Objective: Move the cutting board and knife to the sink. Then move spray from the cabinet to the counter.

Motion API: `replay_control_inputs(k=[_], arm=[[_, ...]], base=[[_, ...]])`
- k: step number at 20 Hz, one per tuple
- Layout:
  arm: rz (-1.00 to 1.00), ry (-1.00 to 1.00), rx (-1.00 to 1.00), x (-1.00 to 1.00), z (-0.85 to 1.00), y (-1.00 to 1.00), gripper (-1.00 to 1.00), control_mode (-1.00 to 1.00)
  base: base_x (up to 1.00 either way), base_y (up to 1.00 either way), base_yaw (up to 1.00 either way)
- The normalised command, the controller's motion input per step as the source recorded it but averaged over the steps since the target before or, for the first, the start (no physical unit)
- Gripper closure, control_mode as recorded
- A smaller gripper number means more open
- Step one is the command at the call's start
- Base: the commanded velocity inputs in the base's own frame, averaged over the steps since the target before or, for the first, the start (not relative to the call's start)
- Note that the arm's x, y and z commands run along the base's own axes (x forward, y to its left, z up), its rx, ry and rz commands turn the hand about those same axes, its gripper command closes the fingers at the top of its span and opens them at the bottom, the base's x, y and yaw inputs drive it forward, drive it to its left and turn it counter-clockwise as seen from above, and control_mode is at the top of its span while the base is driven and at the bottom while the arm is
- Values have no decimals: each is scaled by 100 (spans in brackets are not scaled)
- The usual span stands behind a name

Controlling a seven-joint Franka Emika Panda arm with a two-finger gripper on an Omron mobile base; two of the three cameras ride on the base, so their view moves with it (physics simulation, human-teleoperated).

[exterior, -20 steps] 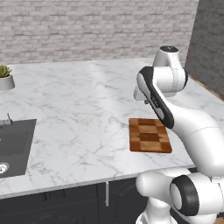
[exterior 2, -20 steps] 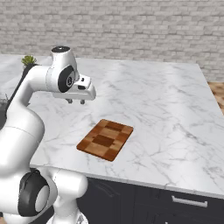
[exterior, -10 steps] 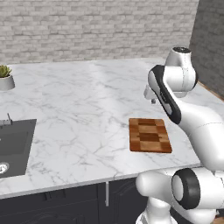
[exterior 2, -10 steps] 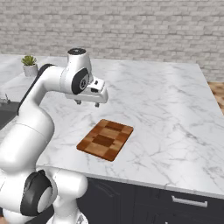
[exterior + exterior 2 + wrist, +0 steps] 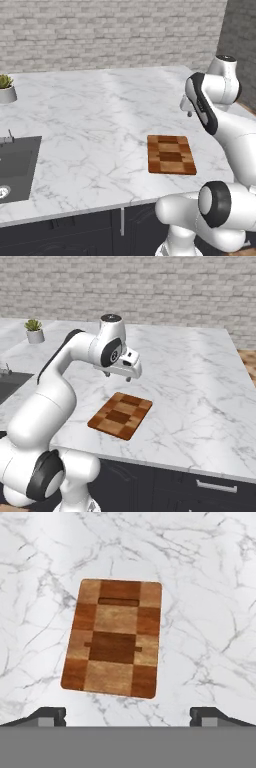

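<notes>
The checkered wooden cutting board (image 5: 171, 154) (image 5: 120, 415) (image 5: 115, 637) lies flat on the white marble counter (image 5: 90, 115) (image 5: 200, 391) near its front edge. My gripper (image 5: 186, 111) (image 5: 118, 376) (image 5: 127, 714) hangs high above the board, pointing down, open and empty. Its two fingertips (image 5: 48, 714) stand wide apart in the hand view, with the board lying lengthwise ahead of them. The dark sink (image 5: 15, 165) (image 5: 7, 387) is recessed at the counter's far left. The knife, spray and cabinet are out of view.
A small potted plant (image 5: 6, 88) (image 5: 34, 330) stands at the back left of the counter. A grey brick wall (image 5: 110, 30) runs behind it. The counter's front edge lies just below the board, over dark drawers with a silver handle (image 5: 215, 486).
The arm has swung right, from left of the board to high above it, and the jaws have spread from half closed to wide open. The board has not moved.
</notes>
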Motion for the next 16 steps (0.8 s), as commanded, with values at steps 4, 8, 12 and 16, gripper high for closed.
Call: replay_control_inputs(k=[4, 8, 12, 16], arm=[[-3, 0, 3, 0, 0, -12, -100, -100], [0, 0, 0, 0, 0, 0, -100, -100], [0, 0, 0, 8, -4, -1, -100, -100], [-1, 0, 0, 40, -20, -1, -100, -100]], base=[[0, 0, 0], [0, 0, 0], [0, 0, 0], [0, 0, 0]])
